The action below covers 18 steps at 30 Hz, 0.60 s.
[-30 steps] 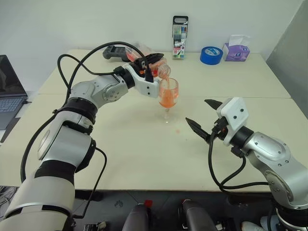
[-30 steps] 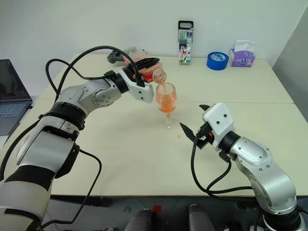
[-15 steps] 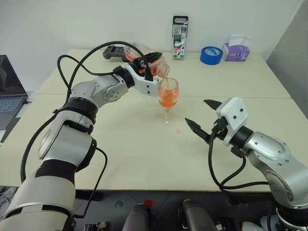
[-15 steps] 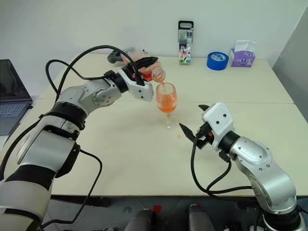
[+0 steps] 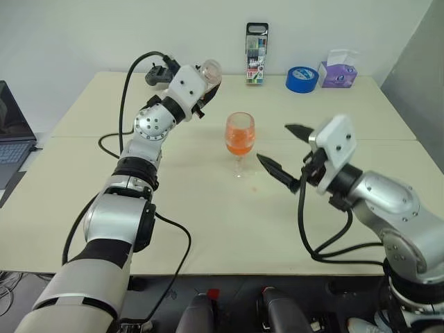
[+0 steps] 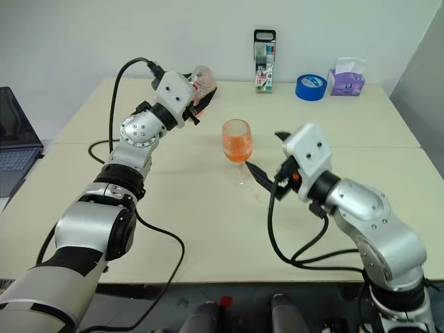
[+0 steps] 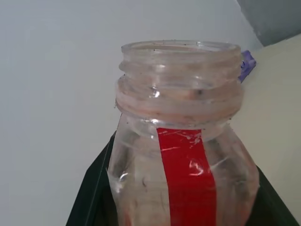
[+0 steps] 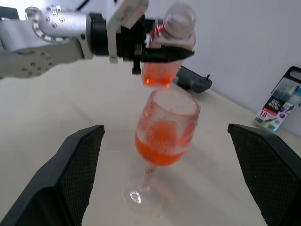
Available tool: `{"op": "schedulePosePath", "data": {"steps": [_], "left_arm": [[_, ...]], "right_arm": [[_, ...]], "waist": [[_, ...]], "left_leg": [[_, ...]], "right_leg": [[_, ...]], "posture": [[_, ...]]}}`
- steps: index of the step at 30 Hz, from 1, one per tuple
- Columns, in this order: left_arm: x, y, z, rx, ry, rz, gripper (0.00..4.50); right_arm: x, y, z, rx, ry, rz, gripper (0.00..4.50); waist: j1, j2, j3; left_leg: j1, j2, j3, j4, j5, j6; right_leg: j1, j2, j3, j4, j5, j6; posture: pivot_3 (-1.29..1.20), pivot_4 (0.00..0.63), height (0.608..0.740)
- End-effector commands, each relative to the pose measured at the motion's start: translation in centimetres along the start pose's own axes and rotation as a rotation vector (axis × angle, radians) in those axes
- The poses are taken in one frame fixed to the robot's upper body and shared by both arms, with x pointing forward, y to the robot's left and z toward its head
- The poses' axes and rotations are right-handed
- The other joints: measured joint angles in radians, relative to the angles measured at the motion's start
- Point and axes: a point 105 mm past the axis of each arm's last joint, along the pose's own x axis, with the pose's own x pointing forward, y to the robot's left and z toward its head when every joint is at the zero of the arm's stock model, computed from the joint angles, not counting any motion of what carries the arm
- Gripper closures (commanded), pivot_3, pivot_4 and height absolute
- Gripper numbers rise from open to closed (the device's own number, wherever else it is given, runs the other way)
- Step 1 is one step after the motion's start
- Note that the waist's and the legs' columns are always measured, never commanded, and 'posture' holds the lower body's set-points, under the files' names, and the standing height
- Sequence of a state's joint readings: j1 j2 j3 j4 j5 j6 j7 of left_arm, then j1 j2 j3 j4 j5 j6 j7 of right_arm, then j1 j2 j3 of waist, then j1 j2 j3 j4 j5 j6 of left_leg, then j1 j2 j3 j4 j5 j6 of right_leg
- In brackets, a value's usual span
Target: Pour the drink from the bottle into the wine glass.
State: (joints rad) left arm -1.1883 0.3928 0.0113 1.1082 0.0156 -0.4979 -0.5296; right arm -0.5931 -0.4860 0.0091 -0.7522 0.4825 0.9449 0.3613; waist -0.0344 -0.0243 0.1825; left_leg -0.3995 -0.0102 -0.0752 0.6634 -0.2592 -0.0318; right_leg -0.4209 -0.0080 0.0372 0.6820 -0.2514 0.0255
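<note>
Both grippers show in the left eye view. Left gripper is clamped on the bottle, which is upright, raised above the table and well apart from the wine glass. Right gripper hangs just beside the glass with its fingers spread wide and nothing between them. The glass stands on its foot near the middle of the table, and its bowl is about half full of the drink. At the back edge stand a marker case, a roll of blue tape and a tissue box.

From the left wrist, the bottle has no cap; its mouth is open and the upper part looks empty behind the red label strip.

From the right wrist, the two black fingers stand far apart on both sides of the wine glass without touching it. The orange-red drink fills the lower bowl, and a little of it is left in the bottom of the bottle.

I judge the pouring as nearly done. What is left is probably to put the bottle down on the table.
</note>
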Motion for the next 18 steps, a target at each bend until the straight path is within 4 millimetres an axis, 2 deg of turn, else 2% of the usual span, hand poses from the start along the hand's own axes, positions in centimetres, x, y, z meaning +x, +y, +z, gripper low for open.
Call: {"op": "schedulePosePath", "data": {"steps": [1, 5, 9, 13, 18], "left_arm": [[-0.6, 3.2, 1.0, -0.166, -0.032, 0.126, 2.79], [-3.0, 4.9, -1.5, -0.305, 0.046, 0.256, 2.79], [-6.0, 5.5, -3.7, -0.356, 0.132, 0.343, 2.79], [-8.4, 5.6, -4.9, -0.403, 0.157, 0.404, 2.79], [-9.1, 5.2, -5.9, -0.404, 0.185, 0.414, 2.79]], "right_arm": [[1.1, -0.5, 2.2, 0.027, -0.049, -0.002, 0.0], [3.6, 0.0, 3.1, 0.081, -0.025, 0.051, 0.0], [5.8, 0.6, 1.8, 0.085, 0.1, 0.099, 0.0], [7.2, 0.5, 1.4, 0.109, 0.105, 0.11, 0.0], [7.7, 0.5, 0.8, 0.096, 0.112, 0.12, 0.0]], "waist": [[-0.001, 0.0, 0.0], [-0.003, 0.0, 0.0], [-0.007, 0.001, -0.001], [-0.004, 0.001, -0.001], [0.007, 0.0, -0.001]], "left_leg": [[0.0, 0.0, 0.0, 0.0, 0.0, 0.0], [0.001, 0.001, -0.002, 0.0, 0.0, 0.0], [0.001, 0.001, -0.005, 0.0, 0.0, 0.0], [0.0, 0.001, -0.005, 0.0, 0.0, 0.0], [0.0, -0.001, -0.005, 0.001, 0.0, 0.0]], "right_leg": [[0.0, 0.0, 0.0, 0.0, 0.0, 0.0], [0.0, 0.0, 0.0, 0.0, 0.0, 0.0], [-0.001, -0.001, 0.001, 0.001, 0.0, 0.0], [-0.002, -0.004, 0.001, 0.001, 0.0, -0.001], [-0.001, -0.006, 0.0, 0.001, 0.0, -0.001]], "posture": [[0.0, 0.15, 0.74], [0.0, 0.15, 0.74], [0.0, 0.15, 0.74], [0.0, 0.15, 0.74], [0.0, 0.15, 0.74]]}}
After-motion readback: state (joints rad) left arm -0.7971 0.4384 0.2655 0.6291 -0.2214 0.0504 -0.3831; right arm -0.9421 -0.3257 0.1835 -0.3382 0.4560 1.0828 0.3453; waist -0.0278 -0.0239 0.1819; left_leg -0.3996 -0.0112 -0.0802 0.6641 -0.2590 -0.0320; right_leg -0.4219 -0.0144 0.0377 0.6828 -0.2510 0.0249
